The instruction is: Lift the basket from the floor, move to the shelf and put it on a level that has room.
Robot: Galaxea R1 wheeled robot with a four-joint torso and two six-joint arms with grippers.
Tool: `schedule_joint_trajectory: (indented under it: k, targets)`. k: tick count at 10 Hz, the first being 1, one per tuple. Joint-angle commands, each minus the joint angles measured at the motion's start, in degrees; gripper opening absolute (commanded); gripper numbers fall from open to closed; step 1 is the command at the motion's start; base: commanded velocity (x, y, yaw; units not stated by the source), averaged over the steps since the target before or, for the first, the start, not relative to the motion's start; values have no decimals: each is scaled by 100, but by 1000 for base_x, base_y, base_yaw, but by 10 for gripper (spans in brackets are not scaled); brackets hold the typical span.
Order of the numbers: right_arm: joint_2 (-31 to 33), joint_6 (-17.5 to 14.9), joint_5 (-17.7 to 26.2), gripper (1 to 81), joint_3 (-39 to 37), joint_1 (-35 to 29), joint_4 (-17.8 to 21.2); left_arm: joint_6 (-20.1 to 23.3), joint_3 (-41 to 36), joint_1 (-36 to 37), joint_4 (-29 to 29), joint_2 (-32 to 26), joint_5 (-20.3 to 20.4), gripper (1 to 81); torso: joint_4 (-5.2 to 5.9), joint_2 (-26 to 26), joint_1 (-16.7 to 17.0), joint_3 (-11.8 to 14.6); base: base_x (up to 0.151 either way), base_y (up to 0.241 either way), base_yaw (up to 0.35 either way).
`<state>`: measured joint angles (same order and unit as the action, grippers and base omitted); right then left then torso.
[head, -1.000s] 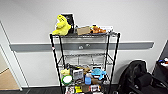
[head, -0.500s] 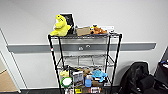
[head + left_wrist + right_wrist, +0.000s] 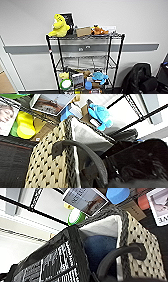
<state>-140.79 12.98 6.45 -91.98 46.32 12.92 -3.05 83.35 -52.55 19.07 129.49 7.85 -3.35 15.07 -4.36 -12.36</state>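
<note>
We see bright, even light on the wall (image 3: 130, 22) behind the shelf (image 3: 85, 37); everything blurs softly, perhaps from compression.

Tan woven basket (image 3: 47, 166), black wire shelf (image 3: 85, 37)

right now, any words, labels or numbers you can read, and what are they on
"VE": end of a cut-off word on the white card beside the basket.
White lettering on the black bag in the basket: too blurred to read.
Print on the tilted picture card: too blurred to read.
Box fronts on the shelf's lower tier, head view: too small to read.
</note>
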Motion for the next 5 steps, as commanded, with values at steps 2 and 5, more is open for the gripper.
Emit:
schedule_joint_trajectory:
  k: [2,5]
  targets:
    - [48,-85,14,10,463,-839,-44,-3,-336,742,-149,-116,-12,10,0,0,0,0,97,0,0]
    - [83,-85,14,10,524,-734,-53,-3,-459,663,-158,-160,-12,10,0,0,2,0,102,0,0]
